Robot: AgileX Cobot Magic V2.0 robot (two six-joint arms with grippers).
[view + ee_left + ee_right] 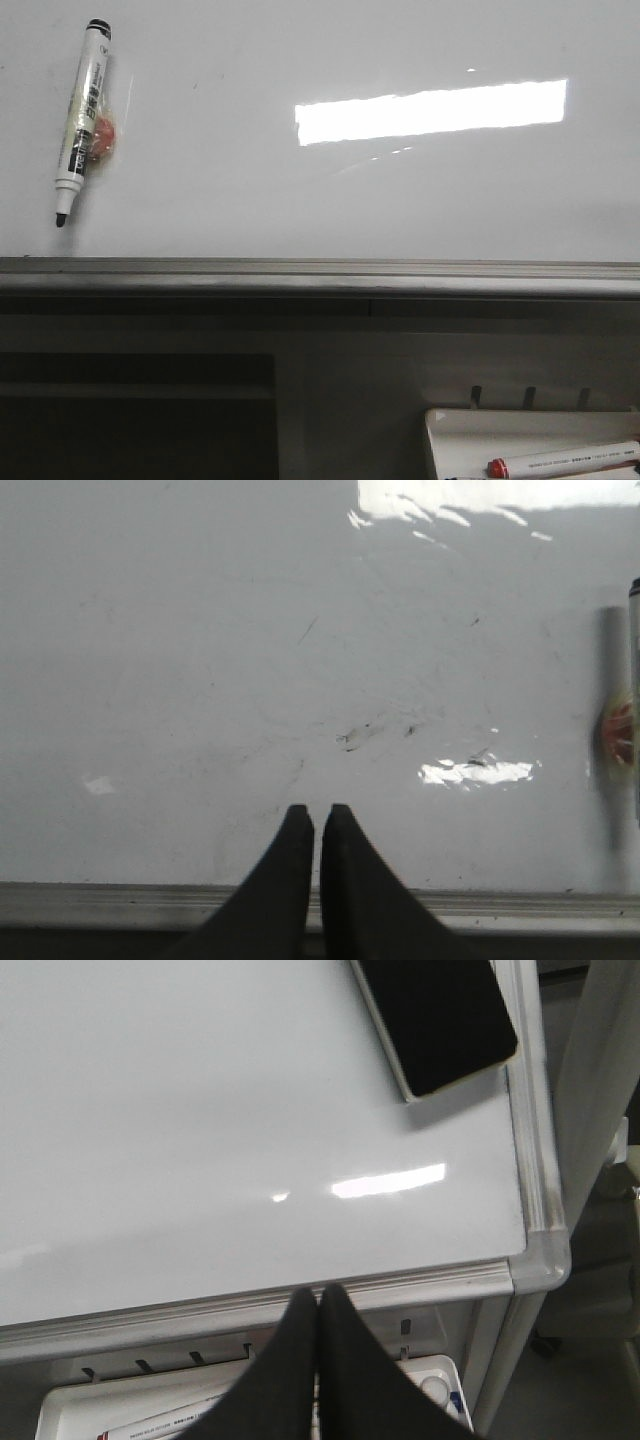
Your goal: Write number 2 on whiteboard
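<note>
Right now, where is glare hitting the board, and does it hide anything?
Front view: a bright rectangular reflection on the whiteboard, clear of the black marker. Left wrist view: glare patches, faint smudges visible. Right wrist view: a small streak, nothing hidden.

A dark recess [135,415] is seen at the lower left of the front view, crossed by a paler horizontal bar. To its right a grey panel [350,400] is seen, with three small dark hooks [528,397] near its lower right. Below the hooks a white tray [450,440] is hung, and a red-capped marker [565,462] is laid in it. In the right wrist view a pale upright leg [505,1360] and dim grey floor [580,1380] are seen.
</note>
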